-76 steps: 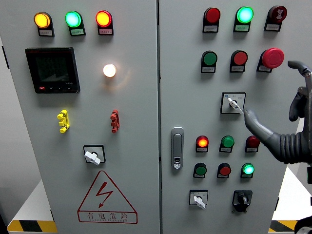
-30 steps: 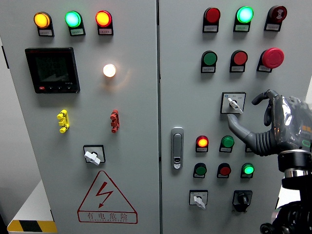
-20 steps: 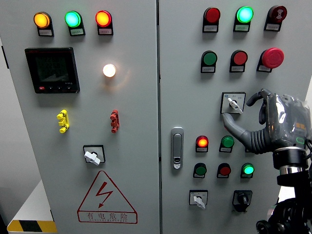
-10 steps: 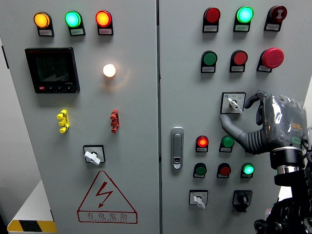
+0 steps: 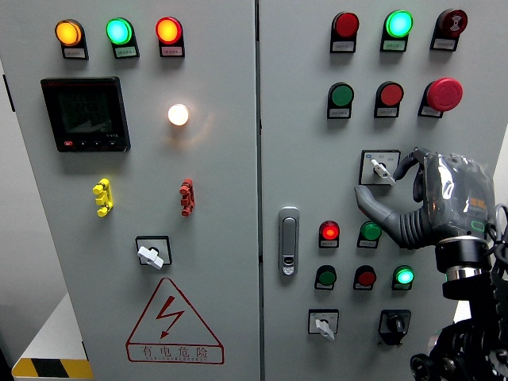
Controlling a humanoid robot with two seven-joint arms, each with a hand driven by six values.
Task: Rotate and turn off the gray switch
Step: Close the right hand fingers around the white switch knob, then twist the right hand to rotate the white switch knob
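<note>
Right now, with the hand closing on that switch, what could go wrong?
The right hand is spread beside the gray switch, not yet gripping its lever, so the fingers could slip off. The thumb sits near the lit red button and green button; it might press one.

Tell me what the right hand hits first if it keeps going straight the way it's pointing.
Most likely the gray switch: the right hand reaches left and up toward it, fingers spread around its lever. Depth is unclear, so contact may already be made.
</note>
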